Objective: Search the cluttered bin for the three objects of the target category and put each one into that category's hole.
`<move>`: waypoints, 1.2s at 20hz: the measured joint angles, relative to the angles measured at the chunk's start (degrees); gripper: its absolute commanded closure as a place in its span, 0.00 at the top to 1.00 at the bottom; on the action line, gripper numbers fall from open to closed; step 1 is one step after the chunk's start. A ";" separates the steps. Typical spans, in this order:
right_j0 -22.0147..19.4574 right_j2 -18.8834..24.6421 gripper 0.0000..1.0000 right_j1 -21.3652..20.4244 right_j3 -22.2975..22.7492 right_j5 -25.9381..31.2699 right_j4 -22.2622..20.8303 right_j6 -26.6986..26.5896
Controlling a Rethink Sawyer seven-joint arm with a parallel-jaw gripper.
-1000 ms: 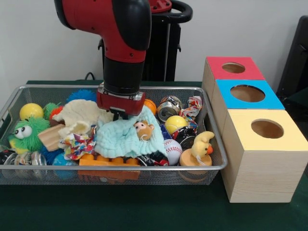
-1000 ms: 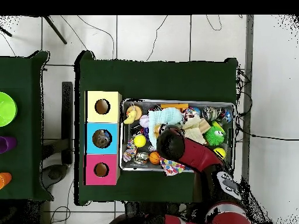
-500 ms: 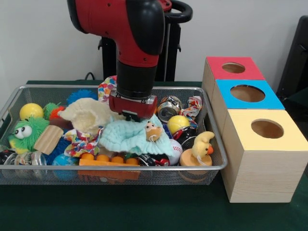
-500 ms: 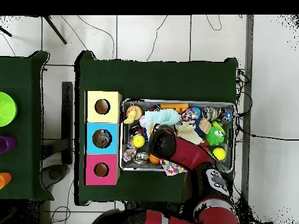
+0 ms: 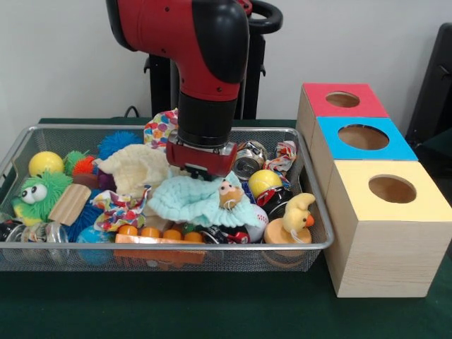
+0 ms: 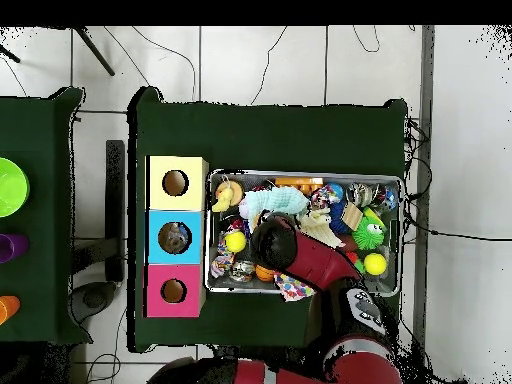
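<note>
A mint-green cloth with a small monkey face (image 5: 198, 203) hangs bunched under my gripper (image 5: 203, 171) in the middle of the wire bin (image 5: 212, 246). The gripper is shut on this cloth, and folds hide its fingertips. A cream cloth (image 5: 138, 166) lies just to the left, with a patterned cloth (image 5: 119, 210) in front of it. To the right of the bin stand three boxes with holes: red (image 5: 344, 99), blue (image 5: 363, 137) and yellow (image 5: 390, 189). In the overhead view the arm (image 6: 300, 262) covers the gripper, and the mint cloth (image 6: 272, 201) shows beside it.
The bin also holds a crushed can (image 5: 247, 158), yellow balls (image 5: 263, 181) (image 5: 46, 163), a baseball (image 5: 256, 226), a duck on a wooden disc (image 5: 295, 215), an orange block (image 5: 155, 236), a wooden block (image 5: 69, 205) and a green fuzzy toy (image 5: 39, 196).
My gripper has moved right, toward the boxes, and the mint cloth has come along with it. A patterned cloth at the back of the bin is now uncovered.
</note>
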 measured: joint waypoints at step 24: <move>4.40 -3.35 0.00 0.95 0.00 0.00 7.28 0.01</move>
